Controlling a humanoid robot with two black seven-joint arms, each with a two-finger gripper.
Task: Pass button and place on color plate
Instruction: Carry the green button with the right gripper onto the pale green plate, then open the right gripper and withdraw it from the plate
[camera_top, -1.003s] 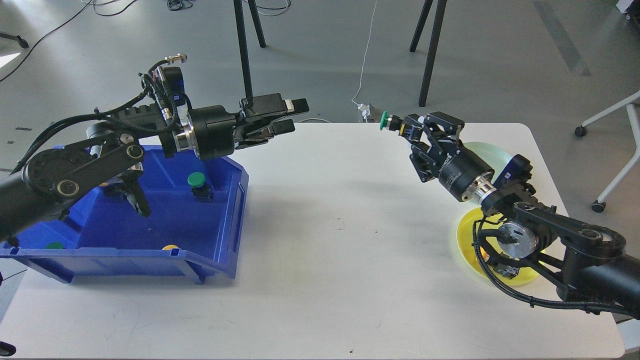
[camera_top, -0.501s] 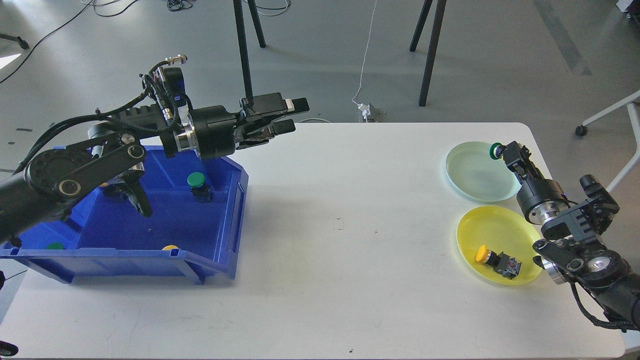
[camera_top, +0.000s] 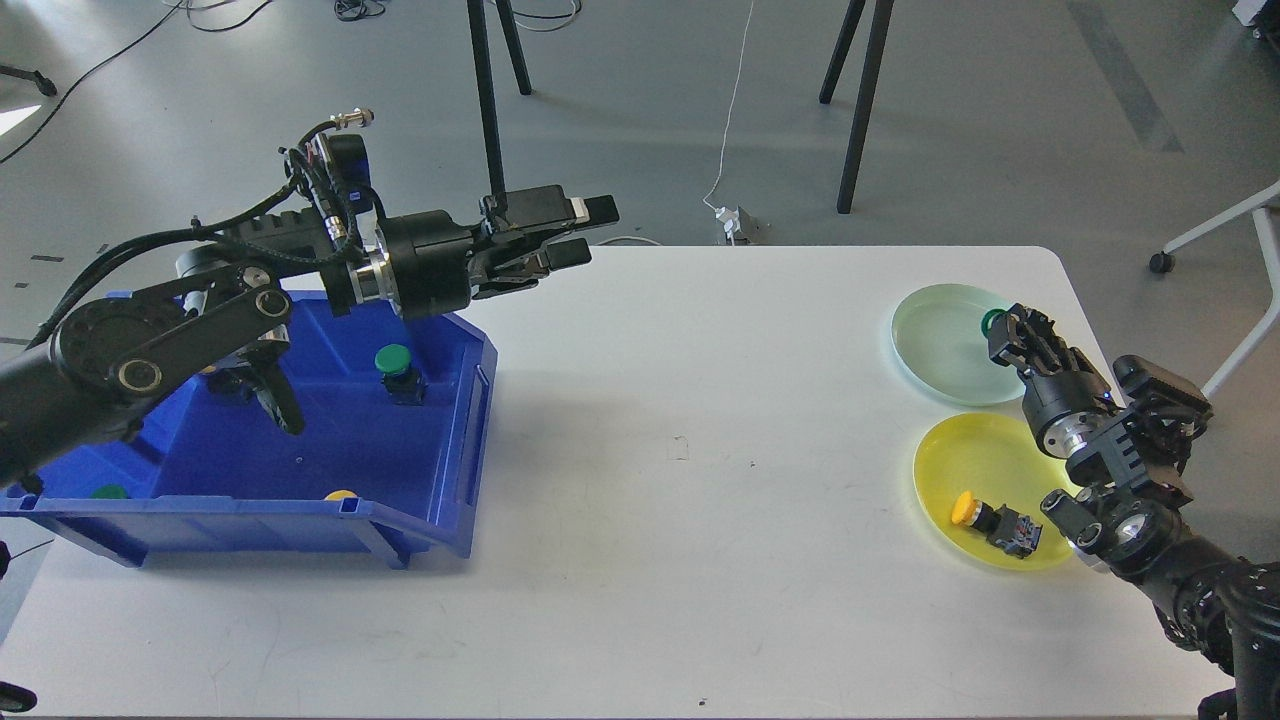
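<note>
R gripper (camera_top: 1003, 330) fingers clamped on green button (camera_top: 990, 321) over pale-green plate (camera_top: 935, 345), far right; L gripper (camera_top: 570, 232) fingers apart.

A blue bin (camera_top: 455, 450) holds a green-capped button (camera_top: 394, 360), a pale green plate (camera_top: 935, 345) sits by a yellow plate (camera_top: 975, 460) carrying a yellow-capped button (camera_top: 968, 508), on a white table (camera_top: 700, 450).

You've got two black arms w/ round joint housings, silver wrist rings, loose black cables. Left gripper (camera_top: 570, 232) has a pale patch on one finger; right gripper (camera_top: 1010, 335) all black.
</note>
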